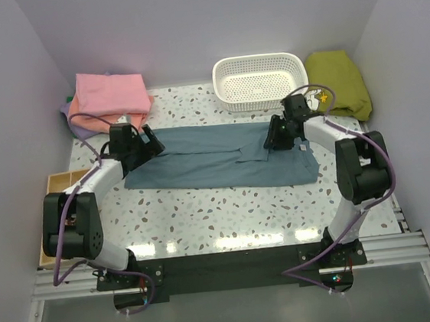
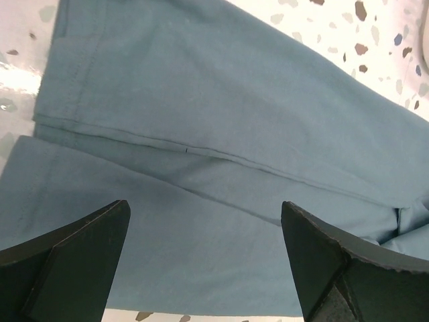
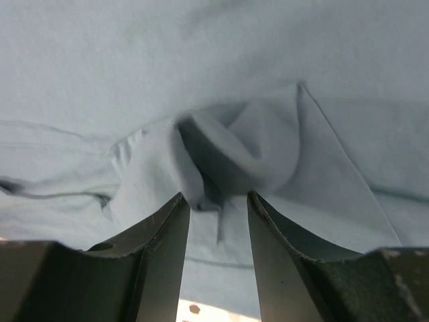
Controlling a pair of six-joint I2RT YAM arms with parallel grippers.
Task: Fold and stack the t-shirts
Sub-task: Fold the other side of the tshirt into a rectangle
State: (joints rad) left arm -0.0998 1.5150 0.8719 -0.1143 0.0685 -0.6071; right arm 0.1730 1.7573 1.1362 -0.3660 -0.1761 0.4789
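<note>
The blue-grey t-shirt (image 1: pixel 215 162) lies on the table as a long band, its sides folded in. My left gripper (image 1: pixel 151 143) hovers over its left end, jaws wide open; in the left wrist view only flat cloth (image 2: pixel 201 100) and a hem seam lie under the gripper (image 2: pixel 206 204). My right gripper (image 1: pixel 272 141) is down on the shirt's right part. Its jaws stand partly open (image 3: pixel 216 196), with a bunched fold of cloth (image 3: pixel 255 154) right at the fingertips. A folded pink t-shirt (image 1: pixel 112 93) rests on a salmon-orange one, with a lavender one (image 1: pixel 79 125) beneath, at the back left.
A white perforated basket (image 1: pixel 260 79) stands at the back centre. An olive-green cloth (image 1: pixel 337 83) lies at the back right. A wooden box (image 1: pixel 63 183) sits off the table's left edge beside the left arm. Walls close in on three sides.
</note>
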